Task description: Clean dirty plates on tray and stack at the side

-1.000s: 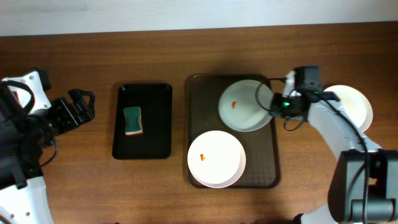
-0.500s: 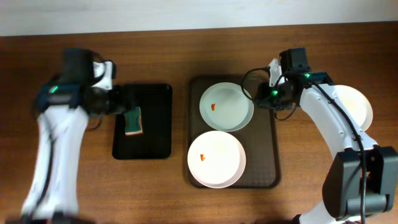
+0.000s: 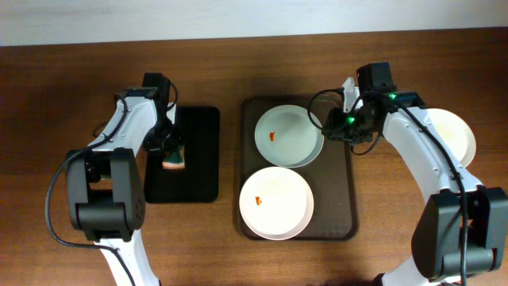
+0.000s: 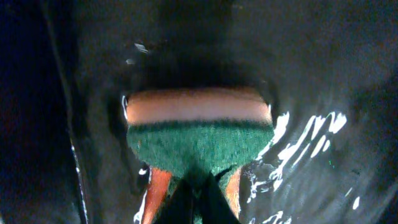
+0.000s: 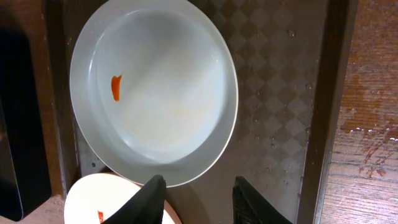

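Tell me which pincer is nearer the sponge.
Left. The left pincer is shut on the sponge in the black tray. The right pincer hangs open over the brown tray, by the upper plate, well away.

Brown tray [image 3: 347, 199]: rounded corners, raised rim, flat on worktop [image 3: 190, 246]. Two white plates lie flat in it. Upper plate [image 3: 289, 137] is in the far half, orange-red smear [image 3: 272, 136] left of centre. Lower plate [image 3: 276, 202] is near-left, reaching the left rim, second smear [image 3: 257, 200] at its left. Their rims meet. Third plate [image 3: 452, 135] is on the worktop right of the tray, partly hidden, visible part plain white.
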